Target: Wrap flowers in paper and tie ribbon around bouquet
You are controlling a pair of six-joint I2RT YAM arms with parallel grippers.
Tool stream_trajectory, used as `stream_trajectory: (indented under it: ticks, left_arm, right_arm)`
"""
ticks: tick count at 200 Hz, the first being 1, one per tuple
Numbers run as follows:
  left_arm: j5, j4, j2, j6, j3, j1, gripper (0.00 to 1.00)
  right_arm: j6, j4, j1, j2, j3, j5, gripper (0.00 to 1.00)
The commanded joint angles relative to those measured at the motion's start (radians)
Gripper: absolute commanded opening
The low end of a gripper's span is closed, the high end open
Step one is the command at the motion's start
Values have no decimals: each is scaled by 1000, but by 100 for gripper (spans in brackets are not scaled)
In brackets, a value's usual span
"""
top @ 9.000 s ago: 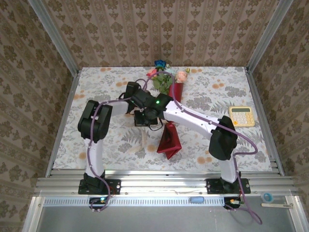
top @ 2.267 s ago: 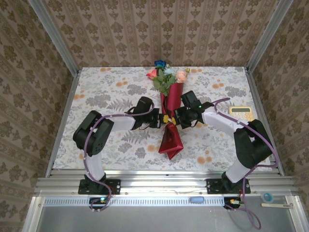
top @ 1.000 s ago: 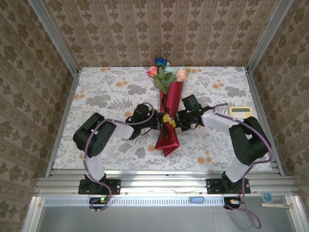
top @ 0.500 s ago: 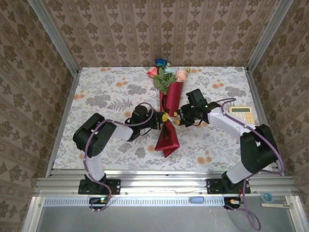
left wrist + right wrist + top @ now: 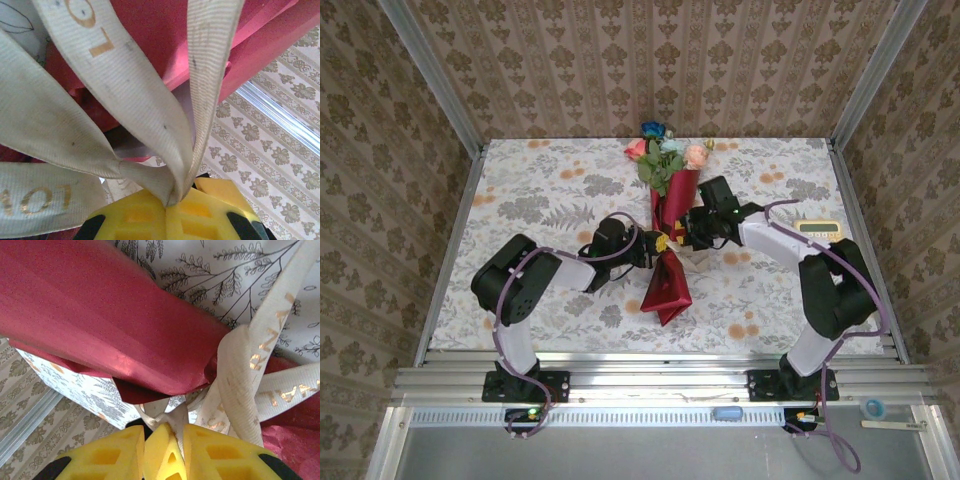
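The bouquet lies mid-table, its flowers (image 5: pixel 663 152) pointing to the far wall and the dark red paper (image 5: pixel 670 285) cone tapering toward me. My left gripper (image 5: pixel 654 244) is against the cone's waist from the left. Its yellow fingers (image 5: pixel 135 220) are shut on the beige ribbon (image 5: pixel 125 100), whose strands fan out toward the paper (image 5: pixel 160 30). My right gripper (image 5: pixel 684 233) meets the waist from the right. In its wrist view the right gripper (image 5: pixel 182 432) has a ribbon (image 5: pixel 240 370) strand between its part-open fingers just under the knot, beside the paper (image 5: pixel 100 315).
A yellow calculator (image 5: pixel 820 228) lies at the right of the table, behind the right forearm. The floral tablecloth (image 5: pixel 540 190) is bounded by metal rails and patterned walls. Both arms cross the middle of the table toward the bouquet.
My right gripper has shifted down and right, closer to the cone's waist, after loosening the ribbon. The left gripper keeps its hold and has moved toward me.
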Motion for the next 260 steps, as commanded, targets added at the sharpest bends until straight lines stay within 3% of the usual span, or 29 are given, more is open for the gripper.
stream_trajectory:
  ticks: [1,145,195,223,260]
  left_arm:
    - [-9,37,12,-54,-3,0,0]
    - [-3,27,8,-57,-2,-2,0]
    - [0,24,6,-56,0,-2,0]
    - [3,20,6,-56,0,-1,0]
    - [9,18,8,-57,0,-2,0]
  right_arm:
    - [58,4,13,-15,-31,28,30]
    - [114,73,12,12,-98,23,37]
    - [125,101,7,53,-67,20,28]
    - [125,93,7,45,-70,26,14]
    - [111,68,3,12,-66,56,3]
